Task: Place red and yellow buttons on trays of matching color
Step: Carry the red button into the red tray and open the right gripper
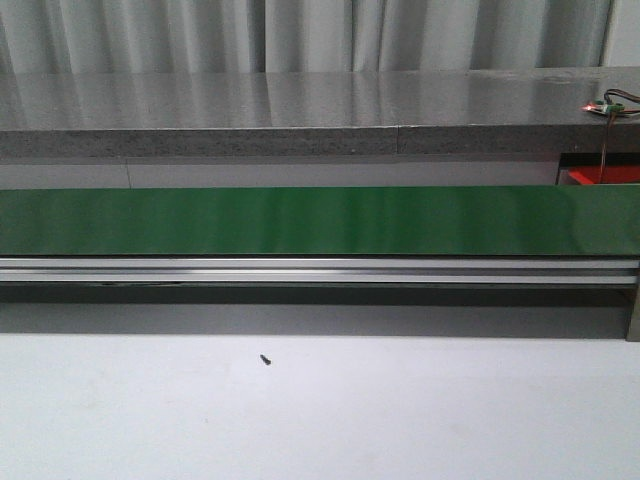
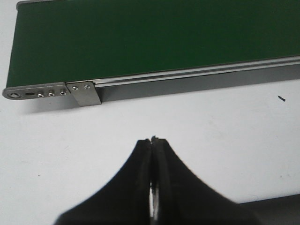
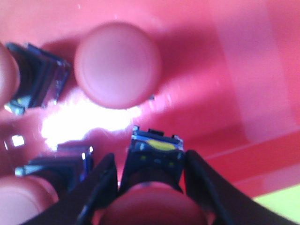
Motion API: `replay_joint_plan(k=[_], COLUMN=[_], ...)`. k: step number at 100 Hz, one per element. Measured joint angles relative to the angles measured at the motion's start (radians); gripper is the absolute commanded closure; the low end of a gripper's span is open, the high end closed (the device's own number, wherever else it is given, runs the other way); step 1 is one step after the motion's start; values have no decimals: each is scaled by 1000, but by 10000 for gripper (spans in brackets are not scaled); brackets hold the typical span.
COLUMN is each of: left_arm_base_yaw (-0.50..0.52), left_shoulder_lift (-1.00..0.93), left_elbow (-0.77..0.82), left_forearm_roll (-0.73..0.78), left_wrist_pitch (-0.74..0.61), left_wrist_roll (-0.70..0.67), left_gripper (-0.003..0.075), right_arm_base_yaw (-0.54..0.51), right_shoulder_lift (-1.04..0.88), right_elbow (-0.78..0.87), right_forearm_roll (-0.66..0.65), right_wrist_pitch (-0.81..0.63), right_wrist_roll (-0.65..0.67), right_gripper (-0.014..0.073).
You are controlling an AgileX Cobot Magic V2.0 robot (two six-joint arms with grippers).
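From my end this reads as a lab or small industrial test cell, not a home. A green conveyor belt (image 1: 300,220) on an aluminium rail (image 1: 300,270) runs across the middle of the front view, w/ a bolted metal bracket (image 2: 84,93) at its end in the left wrist view. Behind it sits a grey stone-look counter (image 1: 300,110), pale curtains (image 1: 300,30) along the top, loose wiring (image 1: 610,105) at upper right, plain white tabletop (image 1: 400,420) below.
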Motion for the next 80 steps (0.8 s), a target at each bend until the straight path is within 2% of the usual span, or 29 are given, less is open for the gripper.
replay_joint_plan(k=[66, 71, 80], left_arm_base_yaw=[0, 0, 0], left_shoulder_lift=[0, 0, 0], left_elbow=[0, 0, 0], left_forearm_roll=[0, 0, 0], left_wrist_pitch=[0, 0, 0], left_wrist_roll=[0, 0, 0], left_gripper=[740, 740, 740], right_arm_base_yaw=[0, 0, 0], right_shoulder_lift=[63, 63, 63], right_elbow=[0, 0, 0], right_forearm_roll=[17, 17, 17], right_wrist_pitch=[-61, -61, -61], right_wrist_roll=[0, 0, 0], right_gripper=[372, 352, 257])
